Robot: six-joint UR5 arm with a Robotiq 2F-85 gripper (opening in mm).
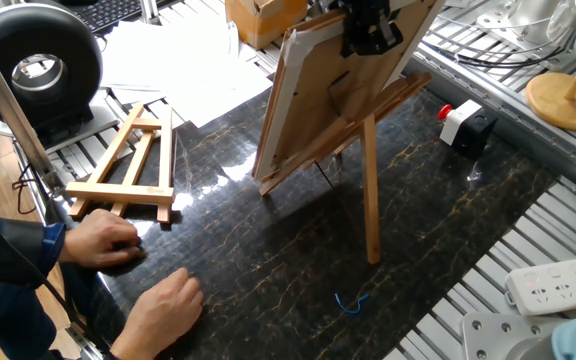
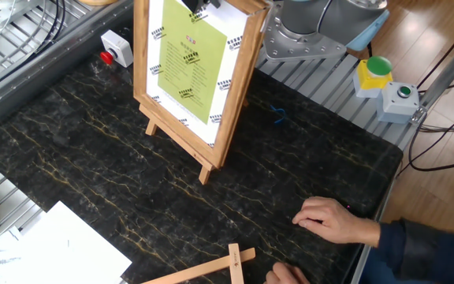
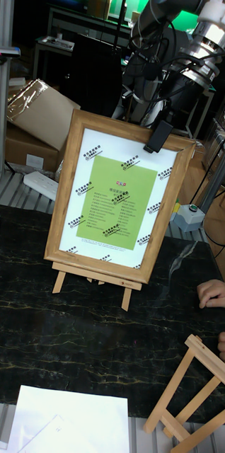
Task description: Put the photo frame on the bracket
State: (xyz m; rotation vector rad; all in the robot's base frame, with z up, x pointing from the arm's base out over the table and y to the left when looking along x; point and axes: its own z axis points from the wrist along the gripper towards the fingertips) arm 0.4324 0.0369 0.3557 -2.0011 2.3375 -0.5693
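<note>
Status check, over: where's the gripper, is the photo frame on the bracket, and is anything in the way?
Gripper clamped on photo frame top edge. Frame seated on bracket ledge. Person's hand on the table, apart from the bracket.
</note>
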